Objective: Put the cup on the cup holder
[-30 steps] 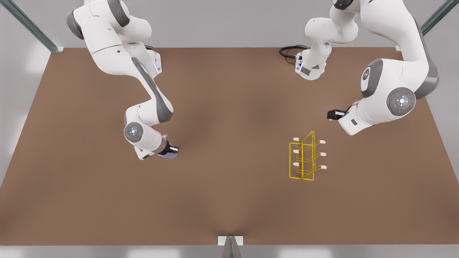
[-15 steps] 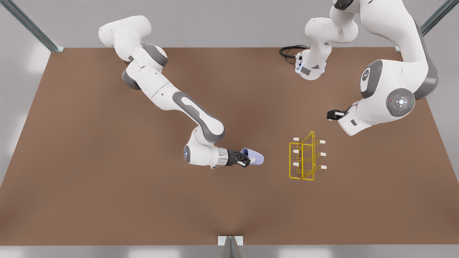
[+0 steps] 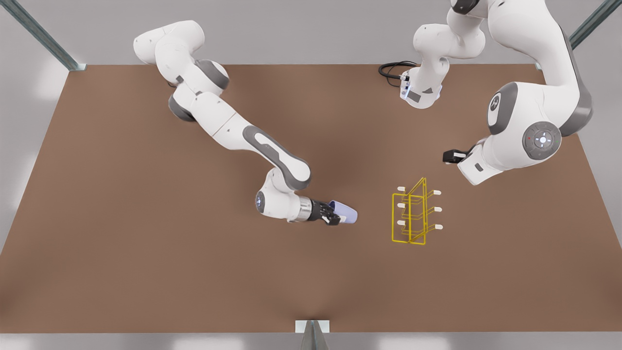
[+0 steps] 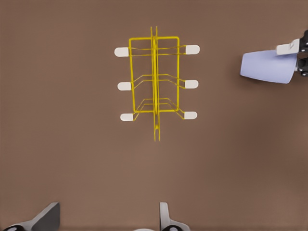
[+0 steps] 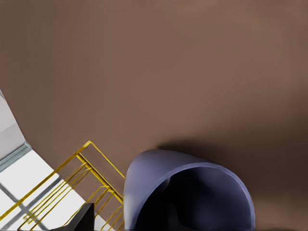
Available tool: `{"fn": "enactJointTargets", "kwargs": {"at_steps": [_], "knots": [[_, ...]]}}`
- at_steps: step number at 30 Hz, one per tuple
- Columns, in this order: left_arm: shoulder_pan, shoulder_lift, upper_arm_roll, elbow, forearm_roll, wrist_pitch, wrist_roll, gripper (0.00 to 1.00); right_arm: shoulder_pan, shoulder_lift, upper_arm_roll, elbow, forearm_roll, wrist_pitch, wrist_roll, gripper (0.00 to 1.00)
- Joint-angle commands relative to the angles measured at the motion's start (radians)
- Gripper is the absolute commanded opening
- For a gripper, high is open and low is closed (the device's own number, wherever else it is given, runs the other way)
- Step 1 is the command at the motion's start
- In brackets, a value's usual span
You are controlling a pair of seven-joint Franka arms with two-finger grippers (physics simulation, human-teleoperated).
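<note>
**Cup in transit, short of the rack: risks at the peg**

- Right gripper [image 3: 335, 217], on the arm at the front view's left, is clenched on the cup [image 3: 346, 213]. Cup is carried on its side above the surface [image 3: 146, 243], with one end pointing toward the cup holder [image 3: 412, 214]. In the right wrist view the cup's dark open mouth [image 5: 192, 199] faces the camera, the yellow wire of the cup holder [image 5: 82, 187] just beside it.
- Cup and rack are apart; a strip of bare surface lies between them in the front view and in the left wrist view, where the cup [image 4: 267, 67] sits off to one side of the rack [image 4: 155, 86].
- Left gripper [image 3: 449, 156] hangs above and behind the rack, waiting. Its fingers [image 4: 45, 219] are spread and hold nothing.

Risks, as judged from here:
- Orientation. Which end leads toward the rack is hard to read. If it is the closed base, the cup would butt the white-tipped pegs [image 3: 401, 205] instead of sliding over one.
- The rack is a thin wire frame and looks light. A misaligned approach could push or tip it.
- The grip sits near one end of a smooth tapered wall. Contact with a peg could twist the cup or slide it out.
- Early release would drop it onto the surface and let it roll.
</note>
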Motion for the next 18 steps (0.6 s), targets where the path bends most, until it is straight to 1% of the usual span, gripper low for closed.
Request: {"fn": "enactJointTargets", "kwargs": {"at_steps": [1,2,3,5,6,7,8,9,10,11,12,13,14,15,16,17,18], "knots": [[0.0,-0.002,0.0,0.0,0.001,-0.002,-0.004,1.0,-0.031,-0.063,0.001,-0.112,-0.009,0.008,-0.045,1.0],[0.0,0.0,0.0,0.0,0.001,-0.002,-0.001,1.0,-0.076,-0.138,0.007,-0.245,-0.008,-0.021,-0.075,1.0],[0.0,-0.002,0.0,0.0,0.001,-0.002,-0.001,1.0,-0.102,-0.175,0.007,-0.33,-0.008,-0.086,-0.138,1.0],[0.0,0.0,0.0,0.0,0.001,0.0,-0.001,1.0,-0.16,-0.256,0.006,-0.427,-0.009,-0.201,-0.154,1.0],[0.0,0.003,0.0,0.0,0.001,0.0,-0.004,1.0,-0.211,-0.322,-0.001,-0.482,-0.011,-0.219,-0.192,1.0],[-0.001,0.003,-0.002,0.002,0.002,0.0,-0.005,1.0,-0.263,-0.394,-0.005,-0.522,-0.055,-0.232,-0.192,1.0],[-0.001,0.004,-0.003,0.002,0.004,0.0,-0.021,1.0,-0.353,-0.462,-0.022,-0.519,-0.193,-0.35,-0.189,1.0],[-0.001,0.021,-0.009,0.008,0.004,0.001,-0.062,1.0,-0.447,-0.525,-0.033,-0.491,-0.402,-0.445,-0.191,1.0],[-0.021,0.034,-0.009,0.008,0.005,0.007,-0.146,1.0,-0.513,-0.554,-0.033,-0.379,-0.662,-0.613,-0.215,1.0],[-0.075,0.067,-0.009,0.01,0.007,0.02,-0.324,1.0,-0.544,-0.554,-0.034,-0.212,-0.818,-0.759,-0.322,1.0],[-0.173,0.138,-0.008,0.011,0.007,0.076,-0.614,1.0,-0.597,-0.563,-0.03,-0.069,-0.845,-0.926,-0.424,1.0],[-0.24,0.191,-0.008,0.011,0.01,0.145,-0.832,1.0,-0.617,-0.639,-0.034,-0.035,-0.876,-1.014,-0.442,1.0],[-0.279,0.242,-0.008,0.033,0.019,0.159,-1.002,1.0,-0.623,-0.701,-0.033,-0.051,-0.922,-1.042,-0.45,1.0],[-0.302,0.296,-0.012,0.073,0.016,0.204,-1.263,1.0,-0.68,-0.742,-0.033,-0.071,-0.922,-1.1,-0.523,1.0],[-0.317,0.291,-0.023,0.034,0.013,0.34,-1.428,1.0,-0.703,-0.747,-0.031,-0.118,-0.919,-1.069,-0.542,1.0],[-0.319,0.297,-0.055,-0.021,0.016,0.467,-1.55,1.0,-0.635,-0.795,-0.114,-0.172,-0.916,-1.025,-0.546,1.0],[-0.316,0.284,-0.081,-0.116,0.01,0.647,-1.637,1.0,-0.4,-0.87,-0.437,-0.253,-0.795,-1.002,-0.65,1.0]]}}
